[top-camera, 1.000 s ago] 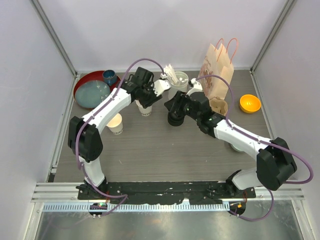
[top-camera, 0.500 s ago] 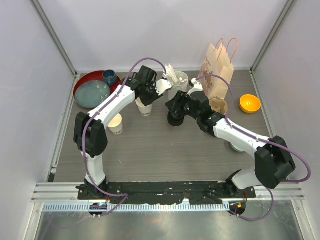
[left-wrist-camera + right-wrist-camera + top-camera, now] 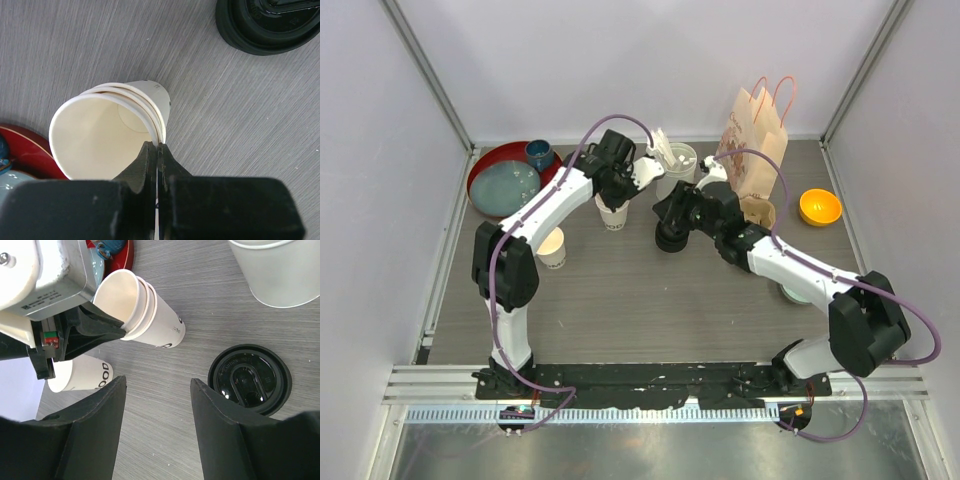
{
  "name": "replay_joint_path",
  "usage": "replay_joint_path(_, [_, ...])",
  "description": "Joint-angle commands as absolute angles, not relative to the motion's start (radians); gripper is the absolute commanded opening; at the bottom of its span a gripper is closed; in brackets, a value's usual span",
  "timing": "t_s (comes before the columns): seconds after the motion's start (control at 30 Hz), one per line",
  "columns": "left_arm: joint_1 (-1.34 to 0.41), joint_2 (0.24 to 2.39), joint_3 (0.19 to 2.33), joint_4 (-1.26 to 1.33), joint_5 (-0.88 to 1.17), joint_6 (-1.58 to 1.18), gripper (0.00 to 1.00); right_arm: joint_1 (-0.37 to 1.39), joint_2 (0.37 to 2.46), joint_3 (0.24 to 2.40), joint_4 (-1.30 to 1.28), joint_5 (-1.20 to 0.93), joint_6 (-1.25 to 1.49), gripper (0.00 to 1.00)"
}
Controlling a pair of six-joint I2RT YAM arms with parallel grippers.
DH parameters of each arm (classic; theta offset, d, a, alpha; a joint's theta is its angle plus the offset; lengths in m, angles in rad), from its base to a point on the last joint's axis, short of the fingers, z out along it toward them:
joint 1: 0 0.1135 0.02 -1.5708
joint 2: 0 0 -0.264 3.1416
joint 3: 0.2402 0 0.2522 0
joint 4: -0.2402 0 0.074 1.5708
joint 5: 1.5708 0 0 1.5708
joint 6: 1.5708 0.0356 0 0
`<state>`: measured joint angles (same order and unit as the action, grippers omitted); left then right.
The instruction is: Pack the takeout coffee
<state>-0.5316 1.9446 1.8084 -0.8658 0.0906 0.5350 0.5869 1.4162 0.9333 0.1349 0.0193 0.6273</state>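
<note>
Nested white paper cups (image 3: 613, 214) with a dark print stand left of centre. They also show in the left wrist view (image 3: 107, 131) and the right wrist view (image 3: 150, 315). My left gripper (image 3: 620, 192) is shut on their rim, one finger inside the top cup and one outside (image 3: 158, 152). I cannot tell whether the base touches the table. Another white cup (image 3: 551, 247) stands apart at the left (image 3: 80, 374). Stacked black lids (image 3: 669, 239) lie right of the nested cups (image 3: 250, 380) (image 3: 267, 22). My right gripper (image 3: 157, 412) is open and empty above the table, just left of the lids (image 3: 672, 214).
A white cylinder of white sticks (image 3: 675, 160) stands behind the cups. Right of it are a paper bag (image 3: 756, 135) and a tan pulp carrier (image 3: 758, 212). An orange bowl (image 3: 819, 207) is at the far right. A red tray (image 3: 490, 170) with blue dishes is at the back left.
My left wrist and forearm have shifted a little, and the gripper has closed on the nested cups. The right arm has barely moved.
</note>
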Motion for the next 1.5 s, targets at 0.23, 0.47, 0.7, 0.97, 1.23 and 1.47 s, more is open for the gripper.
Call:
replay_joint_path(0.23, [-0.537,1.822,1.694,-0.773,0.094,0.529,0.0,0.584,1.698,1.075,0.368,-0.116,0.807,0.57])
replay_joint_path(0.47, [-0.54,1.799,1.661,-0.758,0.1,0.534,0.0,0.584,1.807,1.14,0.422,-0.159,0.87,0.56])
replay_joint_path(0.7, [-0.538,1.805,1.667,-0.756,0.113,0.526,0.0,0.584,1.855,1.152,0.466,-0.179,0.911,0.55])
replay_joint_path(0.97, [-0.54,1.784,1.66,-0.727,0.136,0.497,0.0,0.584,1.902,1.161,0.48,-0.193,0.948,0.52])
replay_joint_path(1.23, [-0.543,1.729,1.621,-0.673,0.135,0.48,0.0,0.584,1.922,1.157,0.476,-0.183,0.948,0.52])
replay_joint_path(1.47, [-0.542,1.672,1.612,-0.637,0.112,0.485,0.0,0.586,1.891,1.154,0.439,-0.158,0.911,0.52])
